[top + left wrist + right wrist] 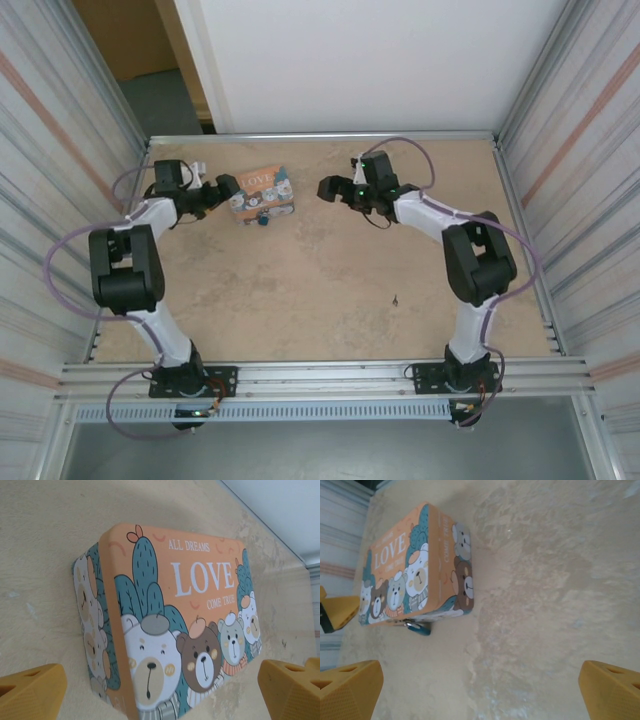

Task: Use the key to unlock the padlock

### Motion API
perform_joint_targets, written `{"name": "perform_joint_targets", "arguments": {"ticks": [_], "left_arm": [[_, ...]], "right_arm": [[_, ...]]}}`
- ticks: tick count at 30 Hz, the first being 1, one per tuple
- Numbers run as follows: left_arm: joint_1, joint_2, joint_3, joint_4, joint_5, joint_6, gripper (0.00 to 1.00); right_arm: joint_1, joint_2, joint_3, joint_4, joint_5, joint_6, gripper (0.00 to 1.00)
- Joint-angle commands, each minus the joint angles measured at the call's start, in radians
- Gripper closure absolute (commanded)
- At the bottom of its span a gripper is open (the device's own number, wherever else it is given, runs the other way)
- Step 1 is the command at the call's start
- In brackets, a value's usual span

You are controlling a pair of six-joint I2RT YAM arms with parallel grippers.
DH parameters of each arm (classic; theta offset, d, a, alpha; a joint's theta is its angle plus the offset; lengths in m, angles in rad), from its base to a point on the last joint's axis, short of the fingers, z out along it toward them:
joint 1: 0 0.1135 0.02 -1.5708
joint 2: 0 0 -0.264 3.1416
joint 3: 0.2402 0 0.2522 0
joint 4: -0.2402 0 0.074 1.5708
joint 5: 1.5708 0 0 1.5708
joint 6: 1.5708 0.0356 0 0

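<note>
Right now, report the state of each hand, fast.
Left hand: open, holding nothing.
Right hand: open, holding nothing.

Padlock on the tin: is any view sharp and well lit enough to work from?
Right wrist: the padlock is small, soft-focus and slightly shaded beside the tin, with no glare. Top external: it is a tiny blue speck, evenly lit. Left wrist: the tin's lid print is crisp and glare-free.
</note>
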Motion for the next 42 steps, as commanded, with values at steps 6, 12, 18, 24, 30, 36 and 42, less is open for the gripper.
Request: {"name": "perform_joint_targets", "arguments": {"ticks": [6,12,18,24,30,36,42], "left_arm": [[-0.024,0.129,0.12,-0.032,0.075,0.012,0.01],[-0.054,0.175,0.163,-0.05,0.059,0.024,0.01],[-0.099,0.19,0.204,-0.073,0.046,0.042,0.01],[-0.148,0.209,0.248,-0.116,0.051,0.071,0.01],[-0.197,0.206,0.24,-0.118,0.043,0.066,0.01],[-0.262,0.17,0.212,-0.124,0.024,0.062,0.01],[-0.349,0.097,0.134,-0.11,-0.005,0.027,0.01]], "right_arm": [[0.046,0.194,0.187,0.065,0.016,0.07,0.03],[0.058,0.297,0.284,0.086,-0.018,0.1,0.07],[0.066,0.379,0.39,0.065,-0.058,0.096,0.1],[0.069,0.398,0.423,0.055,-0.105,0.086,0.15],[0.07,0.351,0.362,0.055,-0.135,0.062,0.22],[0.069,0.241,0.206,0.088,-0.129,0.037,0.23],[0.064,0.104,0.027,0.112,-0.111,0.013,0.23]]}}
